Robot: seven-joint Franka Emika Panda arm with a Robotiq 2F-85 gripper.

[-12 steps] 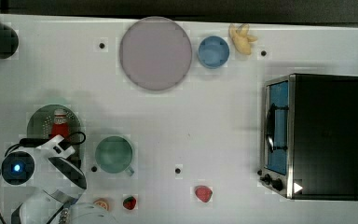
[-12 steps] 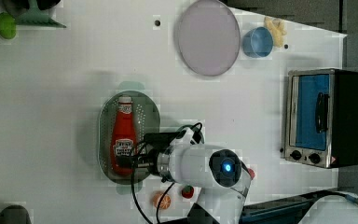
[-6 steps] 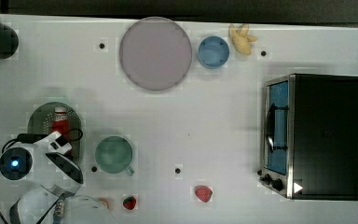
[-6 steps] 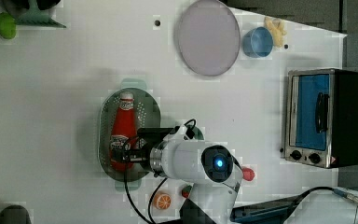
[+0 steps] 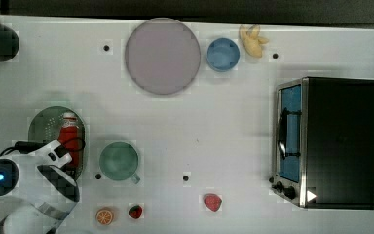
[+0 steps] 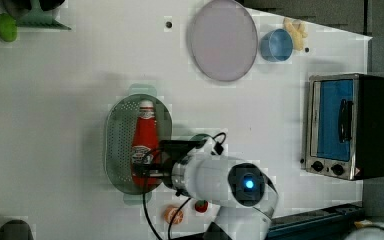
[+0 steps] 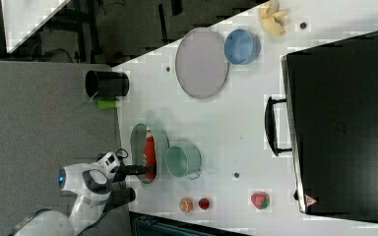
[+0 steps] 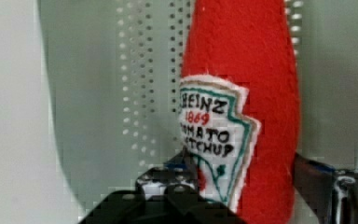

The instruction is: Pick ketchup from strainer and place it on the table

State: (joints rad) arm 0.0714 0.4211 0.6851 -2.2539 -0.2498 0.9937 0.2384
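Ketchup (image 6: 145, 142) lies flat inside the strainer (image 6: 117, 145), white cap toward 12 o'clock in the left view, base toward 6. Nothing else sits in the strainer with it. Gripper (image 8: 242, 186) is down over the bottle's base end; in the wrist view one finger (image 8: 168, 179) sits on each side of the red body, right by the label. Fingers are closed around it, and they're pressing on it now.

Strainer sits on the table (image 5: 224, 126) at the top view's 8–9 o'clock. Green mug (image 5: 119, 161) is just beside the strainer, toward 3 o'clock from it in the top view, looks empty. Lilac plate (image 5: 162, 55) at 12 o'clock, bare. Blue bowl (image 5: 222, 54) just beside the plate, empty too. Toaster oven (image 5: 328, 141) at 3 o'clock, door shut. Loose strawberry (image 5: 212, 201) and orange slice (image 5: 104, 215) lie on the table near 6–7 o'clock.
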